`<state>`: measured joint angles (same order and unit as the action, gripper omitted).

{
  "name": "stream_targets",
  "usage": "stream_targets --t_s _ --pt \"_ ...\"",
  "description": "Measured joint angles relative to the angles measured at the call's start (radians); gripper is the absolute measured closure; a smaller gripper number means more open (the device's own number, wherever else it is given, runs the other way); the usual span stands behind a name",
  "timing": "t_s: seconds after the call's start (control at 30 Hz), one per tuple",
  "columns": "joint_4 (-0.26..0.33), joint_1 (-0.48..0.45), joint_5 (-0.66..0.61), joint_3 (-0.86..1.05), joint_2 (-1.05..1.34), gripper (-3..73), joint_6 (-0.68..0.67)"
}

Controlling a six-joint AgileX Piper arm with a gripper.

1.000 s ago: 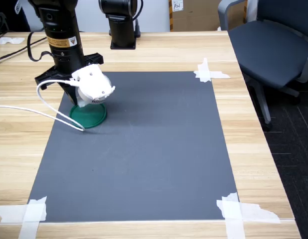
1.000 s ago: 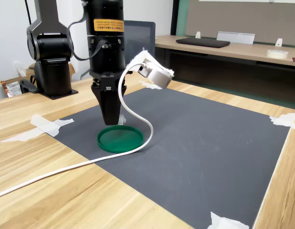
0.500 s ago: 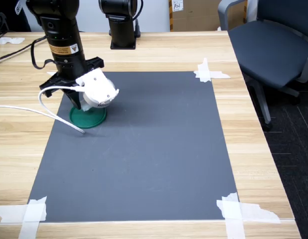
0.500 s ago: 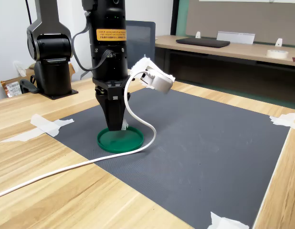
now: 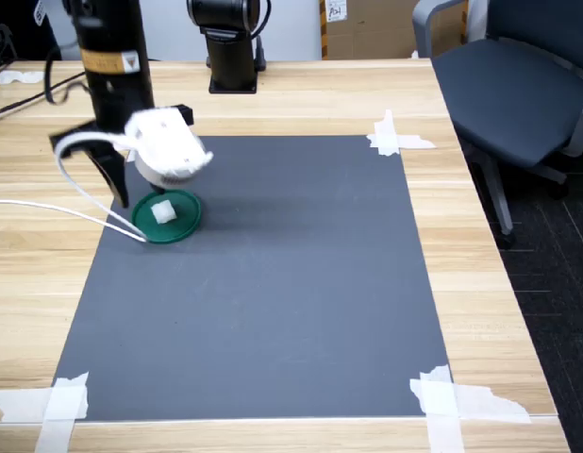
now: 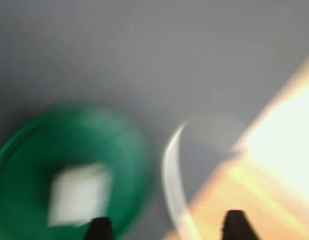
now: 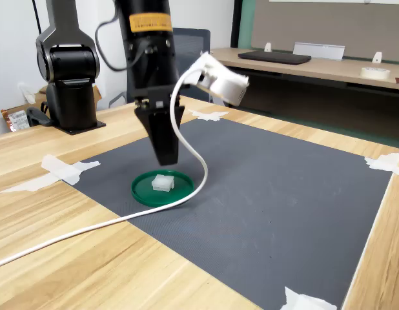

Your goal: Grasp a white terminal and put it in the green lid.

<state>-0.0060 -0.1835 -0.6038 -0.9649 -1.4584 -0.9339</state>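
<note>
The white terminal (image 5: 162, 211) (image 7: 162, 183) lies inside the green lid (image 5: 183, 224) (image 7: 145, 192) on the grey mat, at the first exterior view's left. My gripper (image 7: 166, 155) hangs a short way above the lid, apart from the terminal. One dark finger (image 5: 118, 187) shows beside the lid; the white wrist camera housing (image 5: 165, 147) hides the other. In the blurred wrist view the terminal (image 6: 79, 192) sits in the lid (image 6: 29, 165), and my gripper (image 6: 167, 227) is open with nothing between its two fingertips.
A white cable (image 5: 84, 201) (image 7: 90, 229) curves from the wrist past the lid's edge onto the wooden table. White tape strips (image 5: 395, 140) hold the mat (image 5: 273, 293) corners. A second black arm base (image 5: 230, 47) stands at the back, an office chair (image 5: 518, 85) at the right.
The gripper was down in the lid, then opened and rose, shifting a little sideways. The white terminal, partly hidden before, now lies in the lid.
</note>
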Motion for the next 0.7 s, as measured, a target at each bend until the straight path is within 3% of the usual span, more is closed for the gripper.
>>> stream_targets --t_s 0.13,0.23,0.3,0.5,0.7 --pt "0.065 0.000 0.114 0.001 0.124 45.8 0.041" --pt "0.148 0.000 0.152 0.002 0.197 61.7 0.051" --pt "0.201 0.000 0.159 0.007 0.240 68.3 0.072" --pt "0.306 0.000 0.200 0.069 0.412 72.0 0.137" --pt "0.413 0.000 0.435 0.246 0.621 72.1 0.177"
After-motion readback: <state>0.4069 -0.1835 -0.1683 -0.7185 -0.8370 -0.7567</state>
